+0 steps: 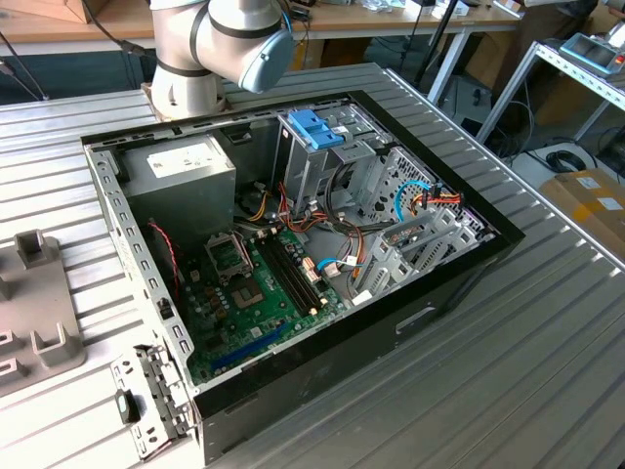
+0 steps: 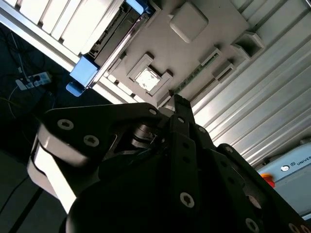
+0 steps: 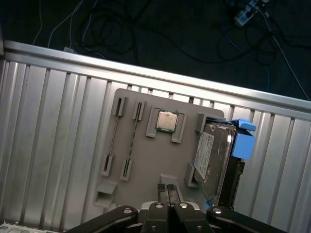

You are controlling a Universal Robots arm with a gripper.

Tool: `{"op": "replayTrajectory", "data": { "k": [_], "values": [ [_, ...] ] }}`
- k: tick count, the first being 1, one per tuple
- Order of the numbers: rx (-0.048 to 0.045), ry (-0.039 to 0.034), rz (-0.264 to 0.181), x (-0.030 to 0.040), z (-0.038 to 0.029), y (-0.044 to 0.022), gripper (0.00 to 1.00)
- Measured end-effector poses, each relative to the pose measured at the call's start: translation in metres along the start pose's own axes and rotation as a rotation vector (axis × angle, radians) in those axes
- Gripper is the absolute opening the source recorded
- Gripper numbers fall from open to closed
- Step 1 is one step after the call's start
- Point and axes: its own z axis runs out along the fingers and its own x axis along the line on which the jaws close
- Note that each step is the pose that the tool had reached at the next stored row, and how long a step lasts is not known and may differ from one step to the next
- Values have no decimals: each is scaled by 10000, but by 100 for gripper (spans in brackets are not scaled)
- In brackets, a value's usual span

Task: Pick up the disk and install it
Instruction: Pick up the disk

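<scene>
Ribbed metal surface point(image 3: 48, 145) carries a grey tray point(image 3: 146, 165) whose raised stops keep the disk point(image 3: 214, 155) seated at one edge near a chip point(image 3: 166, 121), presumably for repeatable pickup, while the gripper point(image 3: 167, 188) hovers above, fingers together, holding nothing.

Ext. over case point(image 1: 322, 376); 2 wrist views over disk point(image 3: 214, 155)

We counted one disk point(image 3: 214, 150), one processor chip point(image 3: 166, 121), one grey holder plate point(image 3: 146, 160) and one open computer case point(image 1: 391, 332).
</scene>
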Motion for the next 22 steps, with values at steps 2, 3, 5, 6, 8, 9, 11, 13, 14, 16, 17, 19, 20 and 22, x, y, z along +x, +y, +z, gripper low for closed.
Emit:
{"op": "replayTrajectory", "data": {
  "k": [2,3,5,6,8,9,11,13,14,16,17,19,20,22],
  "values": [
    [1,-1,-67,0,0,0,10],
    [2,-2,-101,0,0,0,10],
    [3,-4,-177,0,0,0,10],
    [4,-4,-224,0,0,0,10],
    [5,-5,-279,0,0,0,10],
    [5,-6,-298,0,0,0,10],
    [6,-7,-354,0,0,0,10],
    [7,-8,-404,0,0,0,10],
    [7,-9,-446,0,0,0,10],
    [8,-10,-486,0,0,0,10],
    [9,-10,-520,0,0,0,10],
    [10,-11,-562,0,0,0,10],
    [10,-11,-584,0,0,0,10],
    [11,-13,-638,0,0,0,10]
  ]
}}
